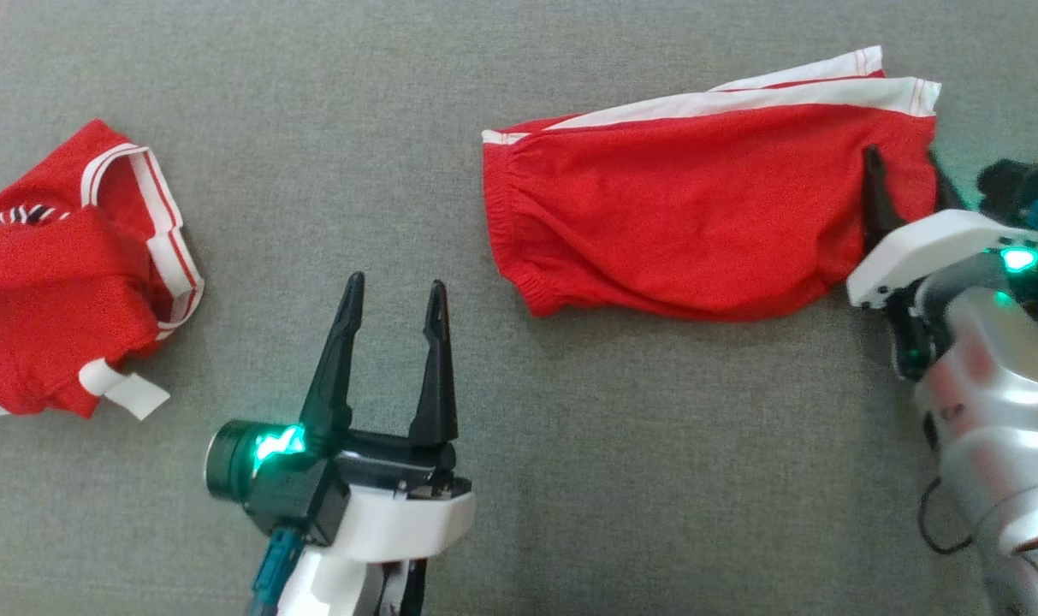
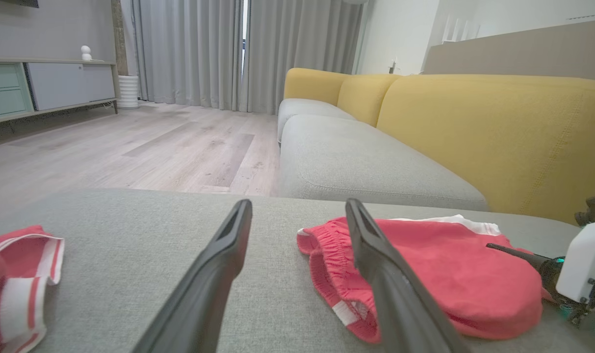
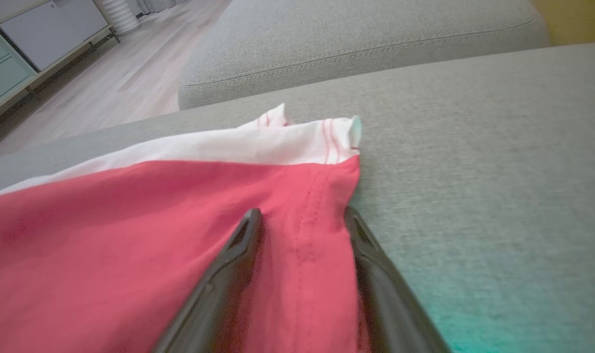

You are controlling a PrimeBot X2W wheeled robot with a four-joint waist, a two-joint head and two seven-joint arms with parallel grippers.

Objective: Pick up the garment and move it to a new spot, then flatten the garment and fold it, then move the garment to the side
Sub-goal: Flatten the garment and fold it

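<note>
— What lay furthest left?

— A crumpled red garment [image 1: 56, 282] with white trim, bunched at the left edge of the grey cushion [image 1: 519, 479].

— And next to it?

— The left hand [image 1: 396, 284], well apart from both cloths. It hovered over bare cushion, fingers spread wide and holding nothing.

— Where was the piece being worked?

— To the right: the flat red garment [image 1: 690, 222] lay stretched out, elastic waistband on the left and a white stripe along the far edge.

— The right hand [image 3: 302, 213]?

— At that garment's right end, fingers parted. One finger lay on the red cloth and the other at its edge, with a stitched seam running between them, unpinched.

— Anything beyond the cushion?

— The left wrist view took in a yellow sofa back [image 2: 498, 132], grey curtains [image 2: 204, 49] and a wooden floor [image 2: 130, 147].

— The count?

— Two red garments, two hands.
</note>
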